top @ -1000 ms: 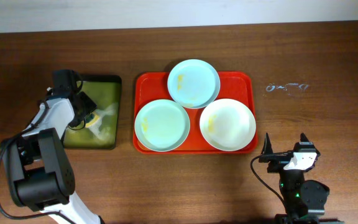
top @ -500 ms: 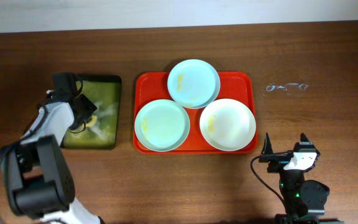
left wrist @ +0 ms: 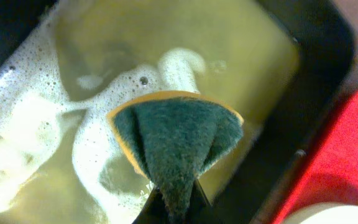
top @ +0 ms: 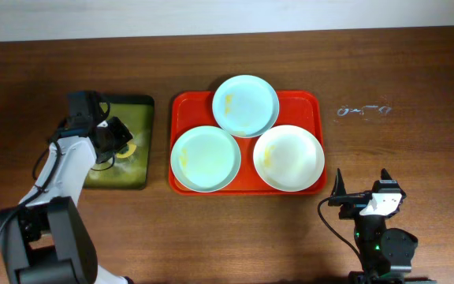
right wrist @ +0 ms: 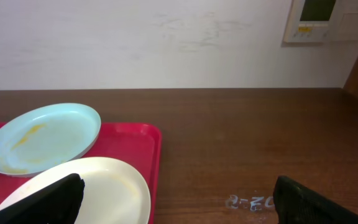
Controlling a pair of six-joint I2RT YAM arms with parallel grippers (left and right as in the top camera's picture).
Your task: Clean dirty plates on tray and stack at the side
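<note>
While the three round shallow plates are lying on the large rectangular bright red plastic tray [top: 181, 106], we are seeing faint yellowish smears on each. One pale mint-blue plate [top: 245, 106] is sitting at the far edge, a second mint-blue plate [top: 205, 158] at the near left, and the cream-white plate [top: 288, 158] at the near right. All three are crowding together, their rims meeting.

We are keeping the left hand [top: 120, 142] apart from the plates, left of the red plastic tray. It is hanging over the smaller dark green tray [top: 136, 106] of foamy yellowish water and pinching a folded green scouring sponge [left wrist: 179, 134] with a yellow backing.

Our right hand [top: 362, 183] is sitting over the brown wooden worktop [top: 416, 79] just off the tray's near right corner. Its fingers are spreading wide and gripping nothing, and the cream-white plate is lying near it, ahead and to its left.
</note>
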